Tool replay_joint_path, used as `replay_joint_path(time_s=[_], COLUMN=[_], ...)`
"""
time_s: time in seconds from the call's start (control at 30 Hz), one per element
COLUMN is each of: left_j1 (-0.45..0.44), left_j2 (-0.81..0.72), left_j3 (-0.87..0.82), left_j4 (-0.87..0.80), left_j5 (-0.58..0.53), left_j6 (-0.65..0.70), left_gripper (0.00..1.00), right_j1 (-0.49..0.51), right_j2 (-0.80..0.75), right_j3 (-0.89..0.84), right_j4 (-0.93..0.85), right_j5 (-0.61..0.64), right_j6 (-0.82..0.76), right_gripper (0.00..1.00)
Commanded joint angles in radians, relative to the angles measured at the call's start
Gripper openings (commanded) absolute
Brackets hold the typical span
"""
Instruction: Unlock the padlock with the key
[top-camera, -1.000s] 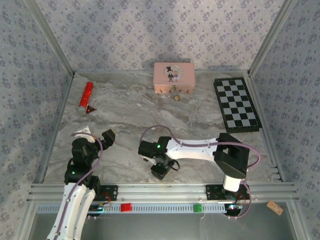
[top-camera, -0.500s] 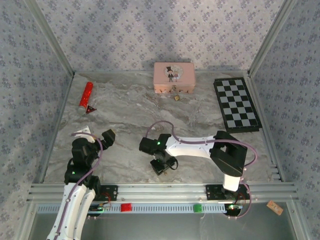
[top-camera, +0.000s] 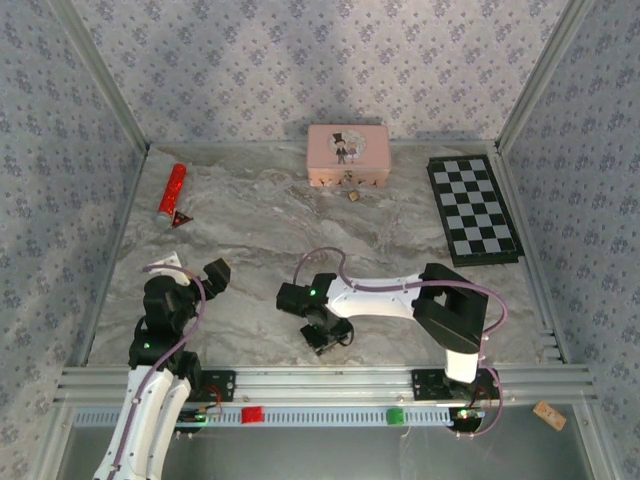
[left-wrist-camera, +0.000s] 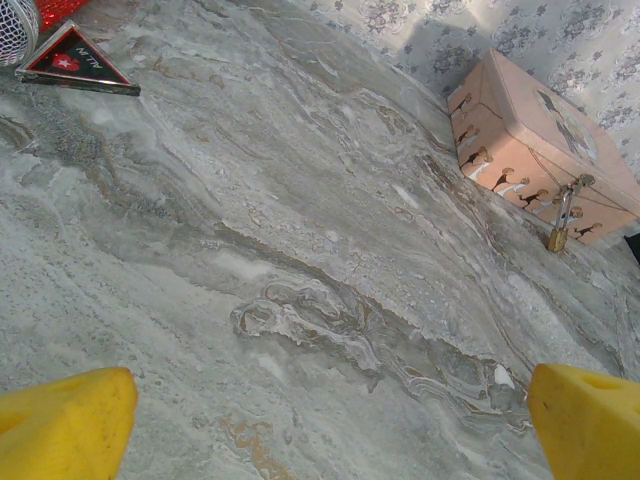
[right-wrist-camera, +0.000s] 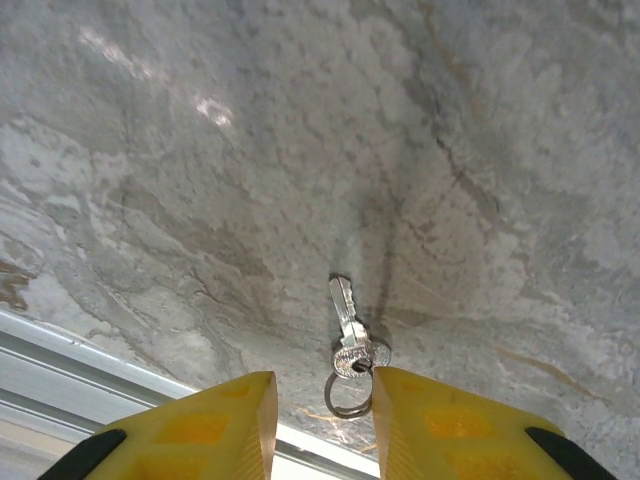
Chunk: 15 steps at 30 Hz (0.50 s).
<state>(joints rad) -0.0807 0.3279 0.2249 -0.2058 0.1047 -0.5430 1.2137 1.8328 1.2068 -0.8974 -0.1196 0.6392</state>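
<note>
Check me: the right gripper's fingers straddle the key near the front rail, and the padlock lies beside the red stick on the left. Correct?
Not quite. The padlock sits against the front of the pink box at the far side, as the left wrist view shows. The rest holds: the right gripper straddles the key near the front rail.

**The little lock and its key**

The padlock is tiny and gold, with a thin grey loop on top. It hangs at the front of the pink box. The silver key lies flat on the grey table, near the front edge, with a ring on its end.
</note>
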Motion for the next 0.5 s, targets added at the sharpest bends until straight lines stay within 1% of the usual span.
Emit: replay_joint_path(time_s=[0.0, 0.17, 0.3, 0.47], left_j1=[-0.007, -0.005, -0.006, -0.006], left_j2=[-0.015, -0.016, -0.016, -0.023], left_j3=[-0.005, -0.007, -0.006, -0.007], left_j4=[0.019, 0.021, 0.020, 0.019], left_j5=[-0.005, -0.002, -0.003, -0.002], left_j6=[0.005, 0.004, 0.005, 0.005], left_gripper=[1.00, 1.00, 1.00, 1.00], right_j1=[0.002, 0.004, 0.003, 0.001], right_j2=[0.008, 0.010, 0.015, 0.030], right_j3=[-0.006, -0.006, -0.041, -0.042], right_j4=[-0.047, -0.049, -0.037, -0.028], right_j5=[0.018, 0.027, 0.018, 0.014], right_j6=[0.049, 0.059, 0.060, 0.062], right_gripper=[0.32, 0.32, 0.33, 0.32])
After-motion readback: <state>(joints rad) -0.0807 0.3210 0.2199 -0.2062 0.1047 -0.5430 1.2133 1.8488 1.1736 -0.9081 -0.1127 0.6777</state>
